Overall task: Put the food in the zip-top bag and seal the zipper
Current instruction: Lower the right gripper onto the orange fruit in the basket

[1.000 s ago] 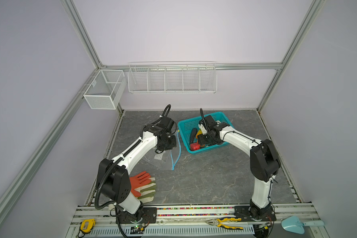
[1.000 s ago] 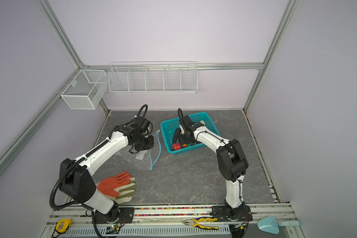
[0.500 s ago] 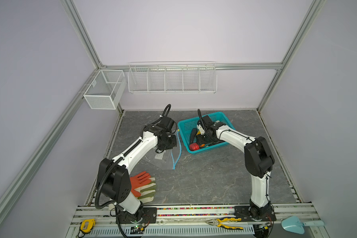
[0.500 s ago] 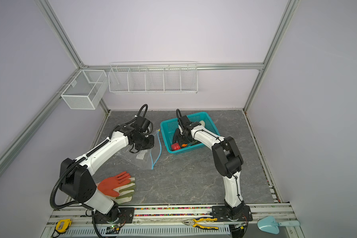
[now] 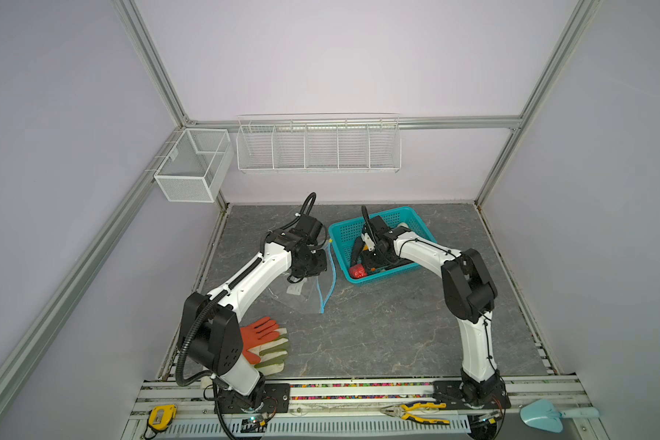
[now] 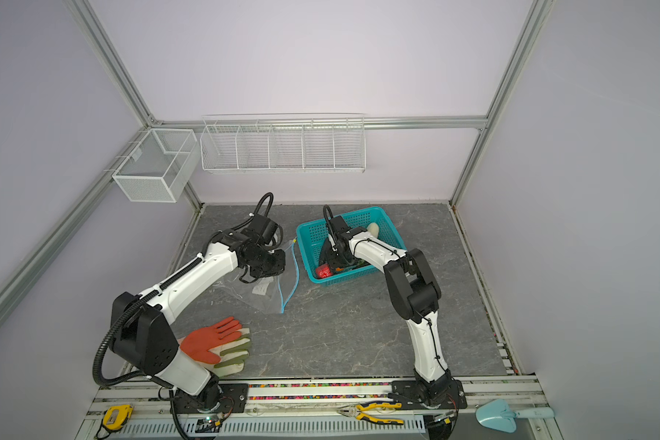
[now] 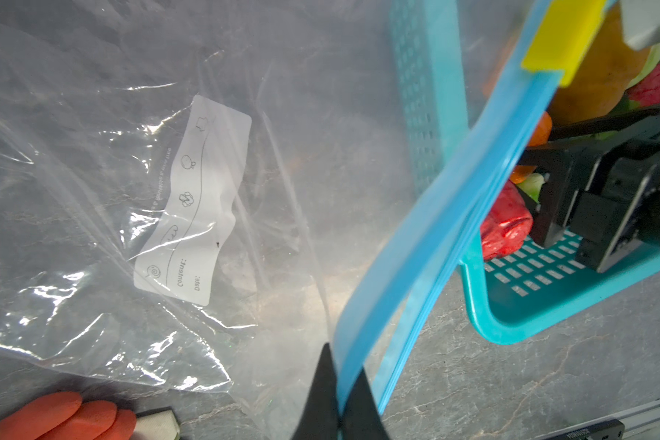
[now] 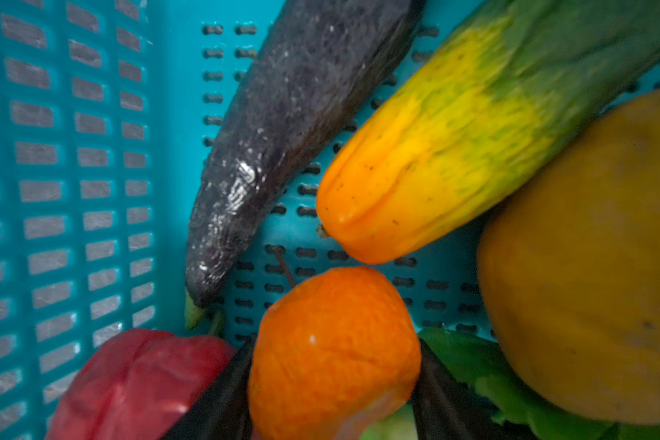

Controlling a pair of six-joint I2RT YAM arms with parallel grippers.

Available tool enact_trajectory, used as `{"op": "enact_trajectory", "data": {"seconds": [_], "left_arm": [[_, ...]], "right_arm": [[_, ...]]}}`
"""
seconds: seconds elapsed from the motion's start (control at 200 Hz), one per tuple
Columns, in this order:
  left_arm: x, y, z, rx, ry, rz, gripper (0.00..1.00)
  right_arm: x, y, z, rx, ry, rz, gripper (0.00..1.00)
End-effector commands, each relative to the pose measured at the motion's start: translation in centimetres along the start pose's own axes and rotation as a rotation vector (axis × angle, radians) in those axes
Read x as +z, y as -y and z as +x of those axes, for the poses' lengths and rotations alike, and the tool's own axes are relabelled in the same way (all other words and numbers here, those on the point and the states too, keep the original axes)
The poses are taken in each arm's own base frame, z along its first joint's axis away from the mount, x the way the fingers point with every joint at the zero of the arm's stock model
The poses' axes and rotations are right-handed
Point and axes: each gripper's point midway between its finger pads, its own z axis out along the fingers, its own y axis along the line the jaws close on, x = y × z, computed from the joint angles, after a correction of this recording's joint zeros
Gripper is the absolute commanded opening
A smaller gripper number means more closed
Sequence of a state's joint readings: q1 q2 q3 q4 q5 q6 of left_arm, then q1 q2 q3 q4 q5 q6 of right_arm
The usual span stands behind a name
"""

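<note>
The clear zip-top bag (image 5: 302,297) (image 6: 260,293) (image 7: 168,190) lies crinkled on the grey floor, left of the teal basket (image 5: 340,232) (image 6: 309,228). My left gripper (image 7: 342,365) (image 5: 313,266) is shut on its light-blue zipper (image 7: 454,198) and lifts that edge; the yellow slider (image 7: 561,34) sits at the strip's far end. My right gripper (image 8: 336,352) (image 5: 366,263) is down in the basket, both black fingers pressed against an orange fruit (image 8: 332,312). More food surrounds it: a dark eggplant (image 8: 282,133), a yellow-green piece (image 8: 454,133), a yellow-brown round one (image 8: 587,266), a red piece (image 8: 130,381) (image 5: 357,271).
Orange-and-green gloves (image 5: 263,339) lie beside the left arm's base. White wire racks (image 5: 317,144) hang on the back wall. Pliers (image 5: 416,411), a tape measure (image 5: 161,415) and a pale blue scoop (image 5: 545,413) rest on the front rail. A white cabbage (image 6: 373,228) lies at the basket's far end.
The right gripper has shifted a little leftward inside the basket and its fingers have narrowed onto the orange fruit. The left gripper still holds the zipper in the same place.
</note>
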State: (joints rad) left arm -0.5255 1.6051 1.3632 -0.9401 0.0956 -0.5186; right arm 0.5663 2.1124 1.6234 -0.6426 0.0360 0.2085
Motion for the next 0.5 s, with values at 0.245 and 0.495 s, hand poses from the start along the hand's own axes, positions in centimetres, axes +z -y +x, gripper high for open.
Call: {"op": "enact_trajectory", "data": {"seconds": [0.245,0.495], "left_arm": [[0.3,-0.7,0.3,0.004,-0.022,-0.031,0.0],[-0.2,-0.8,0.2,0.005,-0.009,-0.039,0.0]], "right_arm": [[-0.6,-0.6,-0.5,0.001,0.02,-0.044,0.53],[-2.1,0.2,-0.7,0.024,0.042,-0.05,0.5]]}}
